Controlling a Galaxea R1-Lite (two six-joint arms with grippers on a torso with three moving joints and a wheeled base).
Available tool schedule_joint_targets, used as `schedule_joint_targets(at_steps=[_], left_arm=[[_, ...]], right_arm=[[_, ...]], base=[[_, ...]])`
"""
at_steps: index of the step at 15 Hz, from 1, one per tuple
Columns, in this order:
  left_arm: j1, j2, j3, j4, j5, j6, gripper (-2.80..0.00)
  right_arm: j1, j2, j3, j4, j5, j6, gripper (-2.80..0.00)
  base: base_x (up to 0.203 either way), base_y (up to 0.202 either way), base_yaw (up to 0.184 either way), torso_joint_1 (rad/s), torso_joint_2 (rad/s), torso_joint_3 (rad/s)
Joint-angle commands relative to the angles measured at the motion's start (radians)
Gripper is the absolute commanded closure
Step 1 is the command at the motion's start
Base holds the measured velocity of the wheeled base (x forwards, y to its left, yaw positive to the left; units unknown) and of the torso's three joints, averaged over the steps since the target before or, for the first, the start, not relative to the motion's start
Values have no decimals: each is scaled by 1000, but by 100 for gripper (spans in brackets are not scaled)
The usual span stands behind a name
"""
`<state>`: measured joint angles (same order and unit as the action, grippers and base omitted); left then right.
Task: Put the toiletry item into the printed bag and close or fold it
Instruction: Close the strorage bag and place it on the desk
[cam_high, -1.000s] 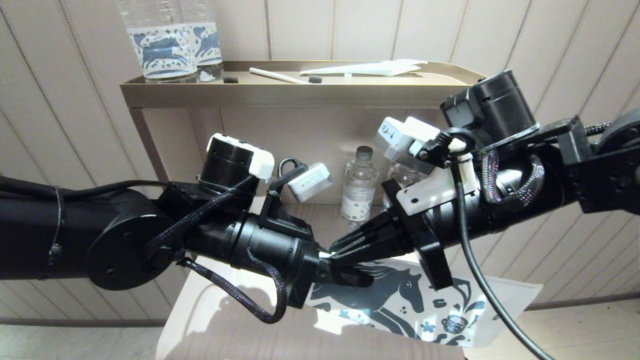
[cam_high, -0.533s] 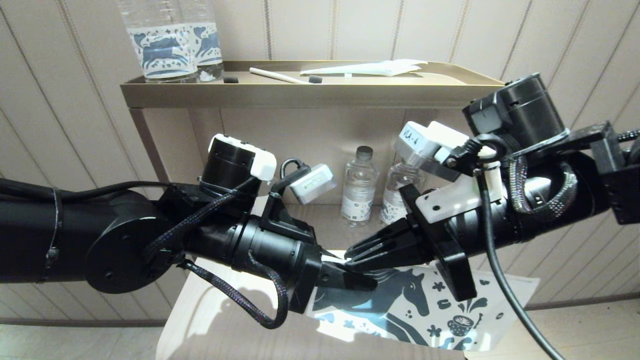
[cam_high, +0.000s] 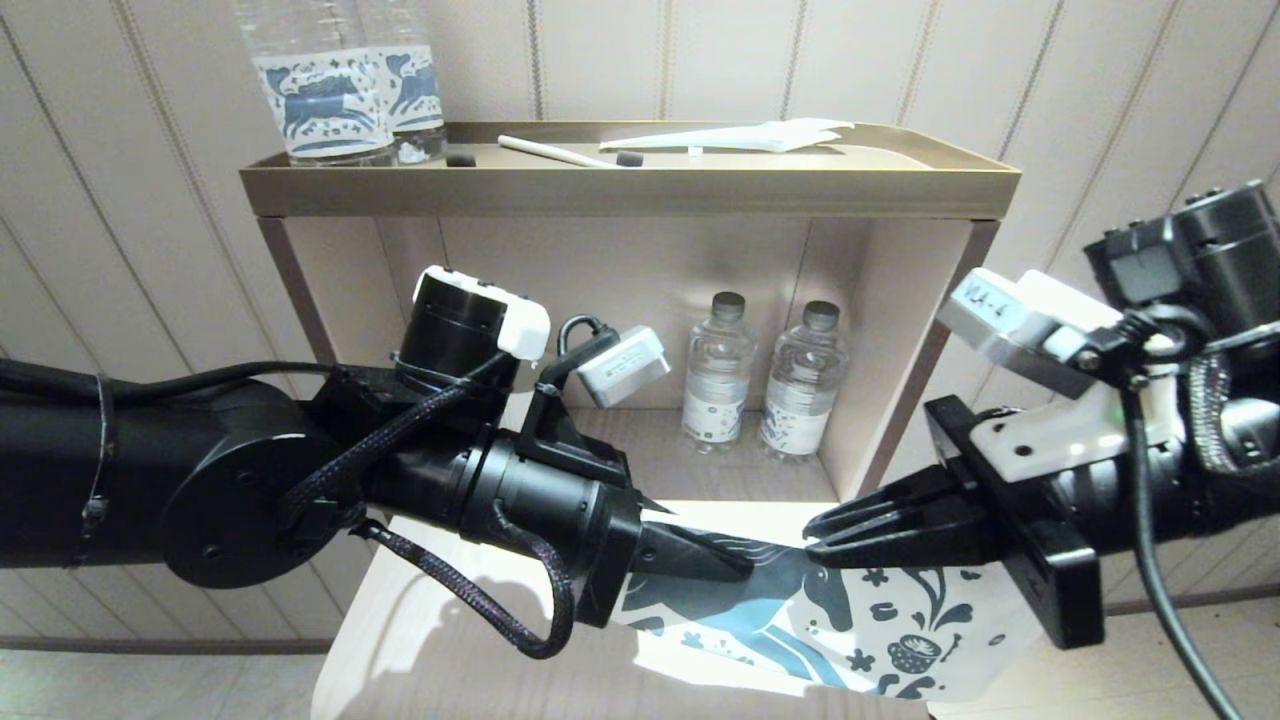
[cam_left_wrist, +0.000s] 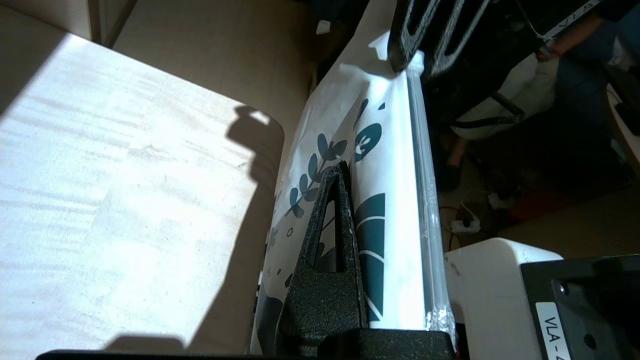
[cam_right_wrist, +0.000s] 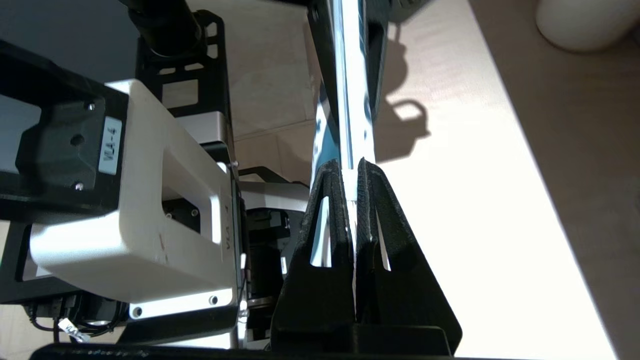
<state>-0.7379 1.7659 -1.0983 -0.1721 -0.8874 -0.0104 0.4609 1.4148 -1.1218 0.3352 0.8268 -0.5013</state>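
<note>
Before the paneled wall and gold shelf unit (cam_high: 620, 190), above the pale worktop (cam_high: 420, 640), your right gripper (cam_high: 815, 535), clamped on the printed bag (cam_high: 880, 630), has slid rightward along its top edge away from your left gripper (cam_high: 735, 565), also clamped there, seemingly pressing the seal shut.

1. The printed bag (cam_high: 800, 625) is a flat white pouch with a dark blue horse, flowers and stars.
2. It is held stretched above the table's front edge, clear strip along its top edge.

White bag (cam_high: 880, 640), blue horse print
</note>
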Motion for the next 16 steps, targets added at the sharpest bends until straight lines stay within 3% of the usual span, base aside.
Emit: schedule_joint_targets(at_steps=[1, 5, 16], left_arm=[[-1, -3, 2, -1, -5, 0, 0], [0, -5, 0, 0, -7, 0, 0], [2, 3, -8, -1, 8, -2, 0]], right_arm=[[-64, -100, 71, 4, 4, -4, 0], [-214, -264, 219, 8, 5, -5, 0], [-377, -425, 363, 9, 2, -3, 0]], base=[[0, 0, 0, 0, 0, 0], [0, 0, 0, 0, 0, 0], [0, 0, 0, 0, 0, 0]])
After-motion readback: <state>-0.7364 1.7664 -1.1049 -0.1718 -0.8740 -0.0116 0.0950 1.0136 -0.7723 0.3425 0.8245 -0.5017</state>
